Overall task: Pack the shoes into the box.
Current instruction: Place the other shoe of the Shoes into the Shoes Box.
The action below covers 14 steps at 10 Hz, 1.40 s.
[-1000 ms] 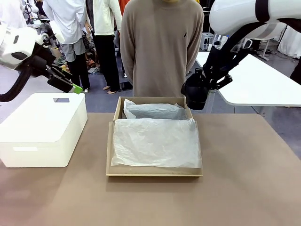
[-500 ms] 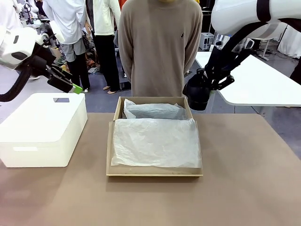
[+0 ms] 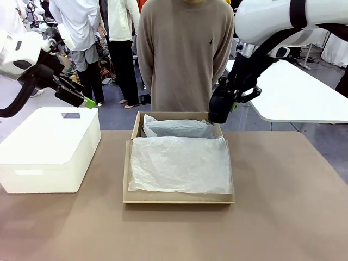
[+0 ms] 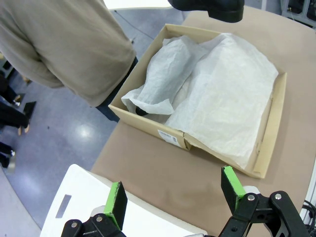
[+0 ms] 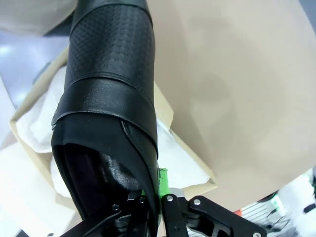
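One glossy black shoe hangs over the far right corner of the tan cardboard box, with my right gripper shut on it. In the right wrist view the shoe runs away from my right gripper, whose fingers pinch its rim, and the box lies below. White tissue paper covers the inside of the box. In the left wrist view the box shows a small dark bit at the tissue's edge. My left gripper stands open above the white box, its green pads wide apart.
A white rectangular box stands on the table's left side. A person in a tan sweater stands at the far edge behind the cardboard box, hands out of sight. The brown table is bare on the right and in front.
My right arm has carried the shoe left and slightly up, from beside the box's far right corner to over it. The left arm has not moved.
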Each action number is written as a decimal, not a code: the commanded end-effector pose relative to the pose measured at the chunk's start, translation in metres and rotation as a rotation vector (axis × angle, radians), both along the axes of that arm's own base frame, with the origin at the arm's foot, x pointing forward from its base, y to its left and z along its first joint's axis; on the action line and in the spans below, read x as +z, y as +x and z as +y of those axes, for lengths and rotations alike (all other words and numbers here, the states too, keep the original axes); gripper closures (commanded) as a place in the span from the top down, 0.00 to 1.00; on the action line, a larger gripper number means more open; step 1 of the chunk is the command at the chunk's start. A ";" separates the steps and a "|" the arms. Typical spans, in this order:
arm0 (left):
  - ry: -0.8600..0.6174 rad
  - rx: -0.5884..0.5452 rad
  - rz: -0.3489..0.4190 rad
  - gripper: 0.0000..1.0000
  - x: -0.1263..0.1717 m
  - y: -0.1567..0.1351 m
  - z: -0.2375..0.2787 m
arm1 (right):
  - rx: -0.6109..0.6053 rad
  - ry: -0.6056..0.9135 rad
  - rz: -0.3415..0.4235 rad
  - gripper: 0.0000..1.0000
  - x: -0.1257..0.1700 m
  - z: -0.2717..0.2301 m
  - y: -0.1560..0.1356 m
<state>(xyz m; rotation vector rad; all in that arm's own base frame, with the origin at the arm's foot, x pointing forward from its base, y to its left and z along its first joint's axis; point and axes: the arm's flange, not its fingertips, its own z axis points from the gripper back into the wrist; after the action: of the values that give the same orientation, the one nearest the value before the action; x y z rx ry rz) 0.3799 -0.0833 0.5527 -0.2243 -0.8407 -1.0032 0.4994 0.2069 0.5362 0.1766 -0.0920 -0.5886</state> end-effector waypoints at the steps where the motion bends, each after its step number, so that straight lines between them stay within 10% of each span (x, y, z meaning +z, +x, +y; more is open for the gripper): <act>1: -0.013 -0.004 -0.004 1.00 0.000 0.000 0.000 | -0.142 -0.010 0.013 0.00 0.003 0.027 -0.011; 4: -0.013 -0.004 -0.004 1.00 0.000 0.000 0.000 | -0.363 0.109 0.054 0.00 0.001 0.056 -0.007; 14: -0.013 -0.004 -0.004 1.00 0.000 0.000 0.000 | -0.408 0.071 0.078 0.00 -0.008 0.060 -0.014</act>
<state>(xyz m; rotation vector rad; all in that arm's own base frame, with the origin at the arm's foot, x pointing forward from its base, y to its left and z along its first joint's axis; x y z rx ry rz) 0.3799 -0.0832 0.5527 -0.2242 -0.8408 -1.0032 0.4876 0.2608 0.5230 0.2068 -0.0053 -0.9572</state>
